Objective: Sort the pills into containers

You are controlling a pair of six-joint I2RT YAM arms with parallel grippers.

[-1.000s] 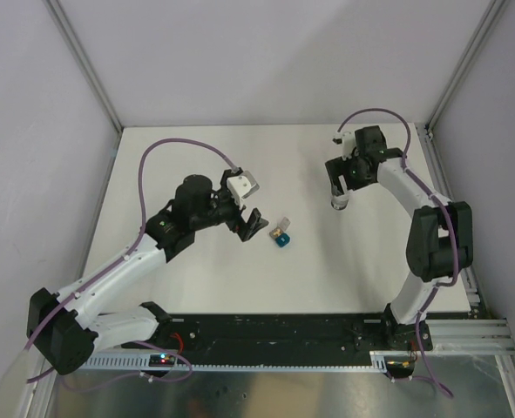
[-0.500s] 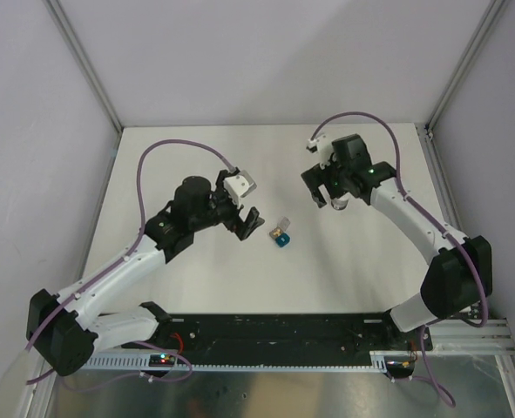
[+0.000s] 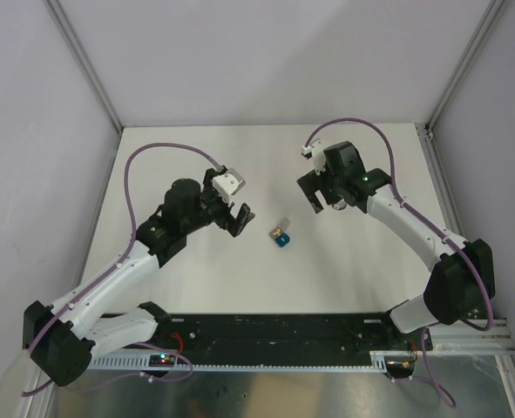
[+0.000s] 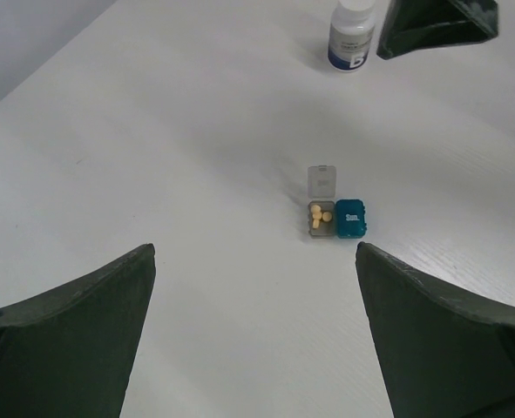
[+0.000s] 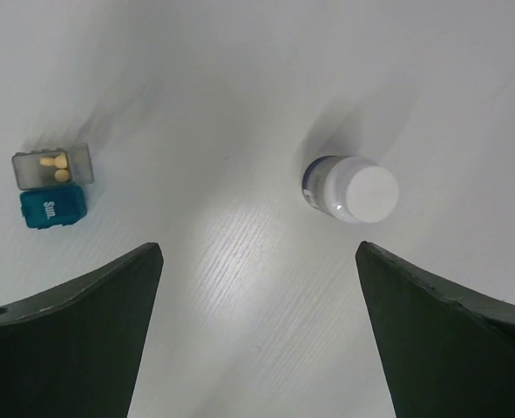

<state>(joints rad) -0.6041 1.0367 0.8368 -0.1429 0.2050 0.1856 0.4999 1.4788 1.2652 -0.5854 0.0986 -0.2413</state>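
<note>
**Both Sets of Fingers Spread Wide, Nothing Gripped**

The containers (image 3: pixel 281 235) are seen on the white surface (image 3: pixel 353 261), between the two arms. Yellow pills (image 4: pixel 320 216) are held in the grey compartment (image 5: pixel 54 164), whose lid is flipped open; the teal compartment (image 5: pixel 52 209) is lidded. The left fingers (image 4: pixel 65 331) are spread and empty, near the containers. The right fingers (image 5: pixel 65 331) are likewise released, above a white capped bottle (image 5: pixel 353 190).

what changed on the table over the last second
The right end effector swung left, away from the white bottle, jaws open and empty. The left end effector drew back slightly to the left, open. The pill box and bottle stayed put.
</note>
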